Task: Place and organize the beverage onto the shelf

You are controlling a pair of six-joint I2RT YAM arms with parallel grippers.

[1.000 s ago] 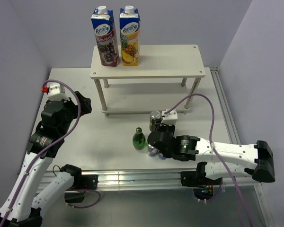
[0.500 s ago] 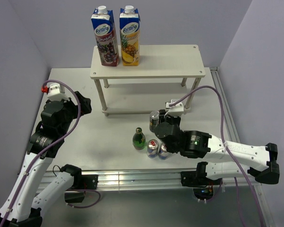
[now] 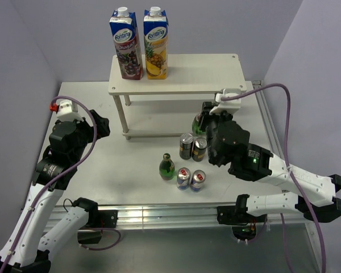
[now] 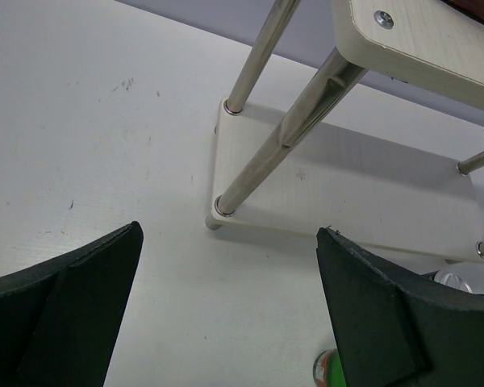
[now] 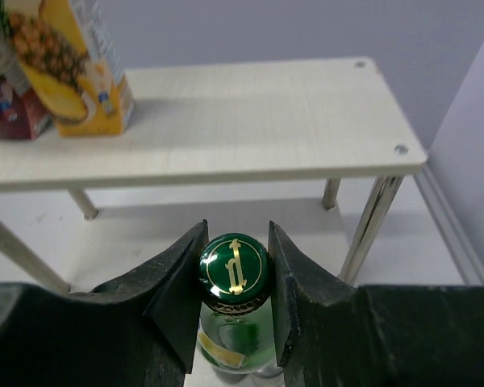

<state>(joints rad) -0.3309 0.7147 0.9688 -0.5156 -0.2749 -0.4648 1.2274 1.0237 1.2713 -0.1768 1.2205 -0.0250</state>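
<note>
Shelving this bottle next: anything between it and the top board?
Nothing visible. The right pincer grips the bottle in front of the shelf; its top is bare on the right, both cartons at the left end.

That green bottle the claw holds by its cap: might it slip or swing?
The green bottle looks like glass, so probably stiff, breakable and heavy for its size. The right gripper pinches only its smooth capped neck, so it might slip or swing. Tall and narrow, it could tip when set down.
</note>
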